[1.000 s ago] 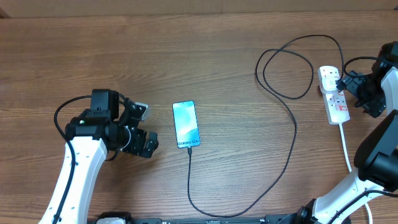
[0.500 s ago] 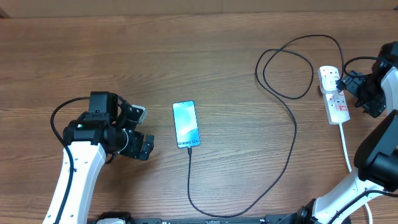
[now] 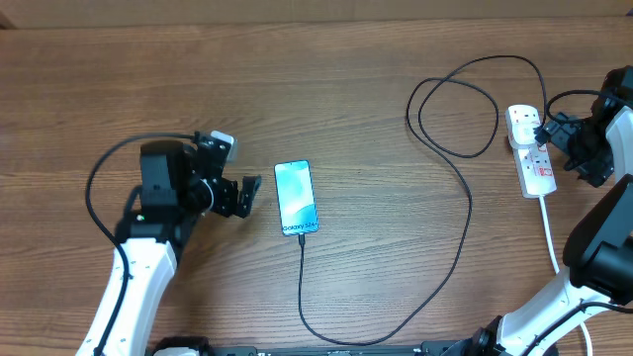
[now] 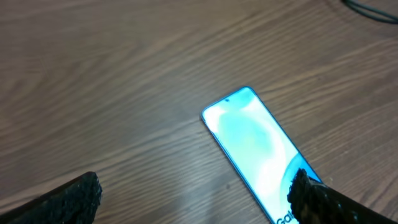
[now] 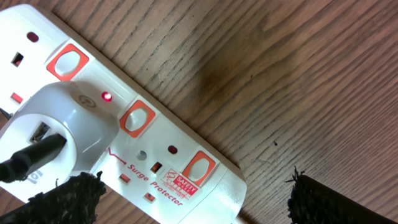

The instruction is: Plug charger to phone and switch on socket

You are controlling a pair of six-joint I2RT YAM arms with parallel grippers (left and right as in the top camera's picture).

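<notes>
The phone (image 3: 296, 197) lies flat on the table, light blue screen up, with "Galaxy S24" at its near end. The charger's thin black cable (image 3: 465, 227) enters the phone's near end, curves right and loops up to the socket, a white power strip (image 3: 531, 158). My left gripper (image 3: 245, 196) is open and empty just left of the phone. In the left wrist view the phone (image 4: 256, 142) lies ahead of the open left gripper (image 4: 196, 202). My right gripper (image 5: 199, 199) is open over the power strip (image 5: 186, 149), where a white adapter (image 5: 62, 127) is plugged in and a red light (image 5: 107, 96) glows.
The strip's white cord (image 3: 550, 232) runs toward the near right edge beside the right arm. The strip has orange-red switches (image 5: 199, 167). The cable forms a wide loop (image 3: 455, 104) at the back right. The table is bare wood.
My left gripper has swung away from the near edge and turned toward the phone, ending closer to its left side. The right arm, phone and cable have not moved.
</notes>
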